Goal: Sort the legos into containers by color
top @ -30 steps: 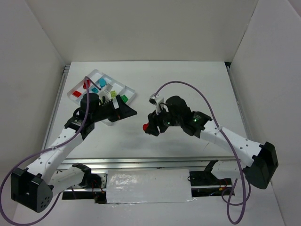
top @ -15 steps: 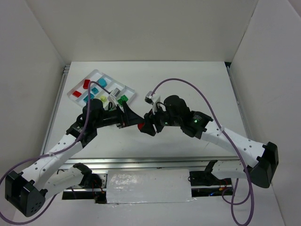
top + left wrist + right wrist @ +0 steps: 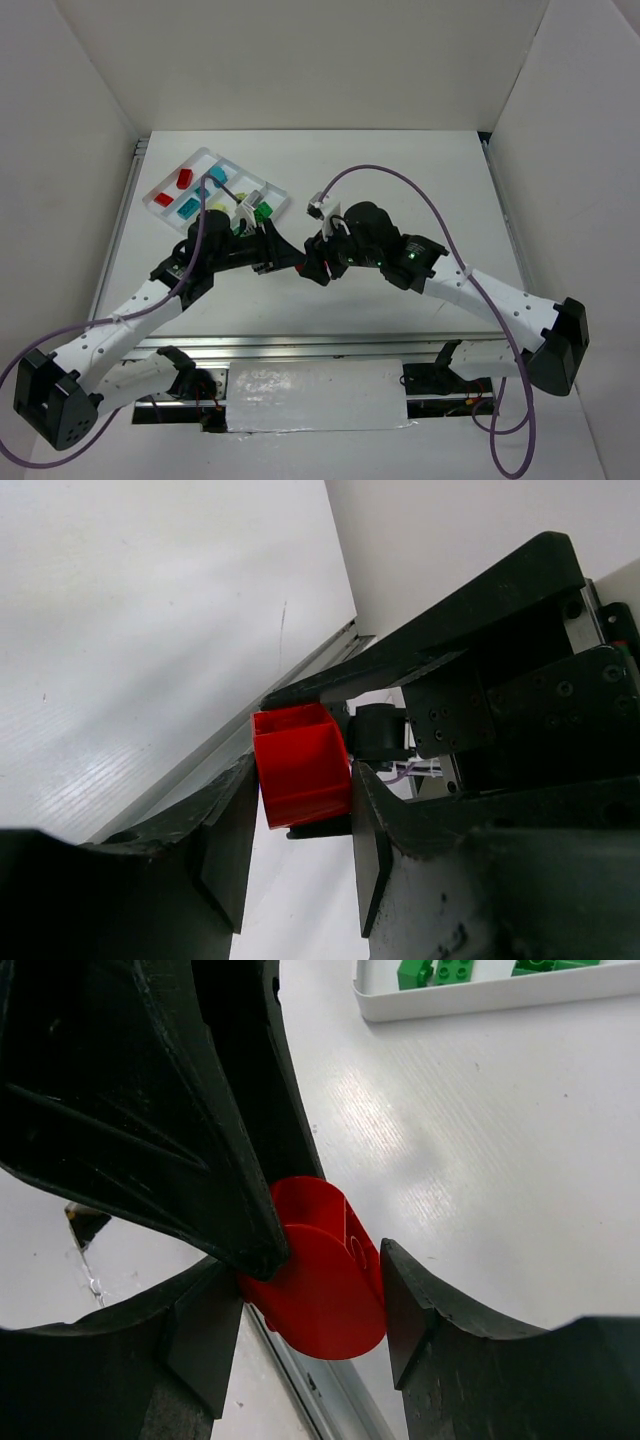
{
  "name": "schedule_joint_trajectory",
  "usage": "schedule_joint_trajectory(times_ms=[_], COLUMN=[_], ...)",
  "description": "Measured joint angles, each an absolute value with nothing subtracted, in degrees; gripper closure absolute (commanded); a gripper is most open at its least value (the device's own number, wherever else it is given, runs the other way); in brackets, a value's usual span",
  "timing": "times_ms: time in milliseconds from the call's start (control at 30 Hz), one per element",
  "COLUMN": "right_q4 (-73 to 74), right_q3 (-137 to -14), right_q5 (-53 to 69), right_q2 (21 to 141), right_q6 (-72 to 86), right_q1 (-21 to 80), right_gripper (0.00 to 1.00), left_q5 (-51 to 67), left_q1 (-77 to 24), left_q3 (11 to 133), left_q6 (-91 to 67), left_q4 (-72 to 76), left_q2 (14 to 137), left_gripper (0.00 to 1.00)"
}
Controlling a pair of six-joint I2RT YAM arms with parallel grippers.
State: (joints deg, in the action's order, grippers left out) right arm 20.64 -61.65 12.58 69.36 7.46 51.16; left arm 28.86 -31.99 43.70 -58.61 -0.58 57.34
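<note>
Handover point: the right jaws are closed on a red lego brick point(image 3: 298, 762), pinching it on two opposite faces. The left jaws are set across the other pair of faces and appear to touch both, so I judge both sets are gripping the one brick. It hangs in the air above the counter point(image 3: 400, 180), midway between the two arms and just short of the near corner of the white tray point(image 3: 152, 200).

Assessment of the step: the brick is passing from the right arm point(image 3: 480, 290) to the left arm point(image 3: 150, 300).
- The right jaws should let go only once the left hold is square and firm. The brick is small and smooth, and a skewed pinch could flick it out.
- The right jaws should open modestly and back straight away, so a finger does not drag the brick.
- The left arm should stay motionless during the release.

Surroundings: two red bricks point(image 3: 185, 178) lie in the tray's far left lane, which I judge to be the destination. Teal bricks point(image 3: 217, 175) and green bricks point(image 3: 435, 972) occupy other lanes
</note>
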Motion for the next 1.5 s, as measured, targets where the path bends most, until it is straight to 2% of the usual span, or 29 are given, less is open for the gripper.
schedule_joint_trajectory(times_ms=[67,100,200,233,267,300,600,833,967,1100,1333,1500], right_q4=[20.86,21.04,21.28,21.30,21.28,21.19,18.65,19.84,21.41,21.28,21.52,21.87], right_q3=[-61.65,-61.65,-61.71,-61.71,-61.71,-61.71,-60.95,-56.45,-54.63,-54.33,-50.04,-49.17], right_q5=[12.19,12.01,11.73,11.73,11.84,11.90,11.73,2.42,-1.96,-1.78,1.39,3.49], right_q2=[69.91,70.24,71.00,71.13,71.22,71.24,69.04,62.24,57.04,53.93,50.61,50.22], right_q6=[7.44,7.42,7.31,7.14,6.98,7.40,7.57,10.20,12.58,14.79,17.50,18.17], right_q1=[51.24,51.24,51.24,51.24,51.24,51.24,51.03,49.56,48.47,48.47,48.49,48.49], right_gripper=[0.92,0.91,0.82,0.55,0.06,0.00,0.00,0.00,0.00,0.00,0.00,0.00], left_q5=[28.82,28.80,28.64,28.53,28.45,28.38,21.54,6.50,-4.38,-9.65,-10.70,-8.58], left_q1=[-31.99,-31.99,-31.94,-31.94,-31.94,-31.94,-30.85,-19.18,-9.28,-1.37,6.00,7.79], left_q3=[43.70,43.70,43.77,43.79,43.83,43.86,49.21,62.65,72.88,85.17,116.31,118.32], left_q6=[-58.50,-58.43,-58.00,-57.76,-57.47,-57.21,-52.42,-47.42,-46.87,-46.89,-44.73,-42.19], left_q4=[-0.60,-0.64,-0.97,-1.13,-1.32,-1.34,-9.69,-19.77,-23.05,-23.51,-22.68,-20.69], left_q2=[58.04,58.35,59.05,59.09,59.11,59.09,59.40,66.78,77.34,92.20,123.96,131.41], left_gripper=[0.85,1.00,1.00,1.00,1.00,1.00,1.00,1.00,1.00,1.00,1.00,0.96])
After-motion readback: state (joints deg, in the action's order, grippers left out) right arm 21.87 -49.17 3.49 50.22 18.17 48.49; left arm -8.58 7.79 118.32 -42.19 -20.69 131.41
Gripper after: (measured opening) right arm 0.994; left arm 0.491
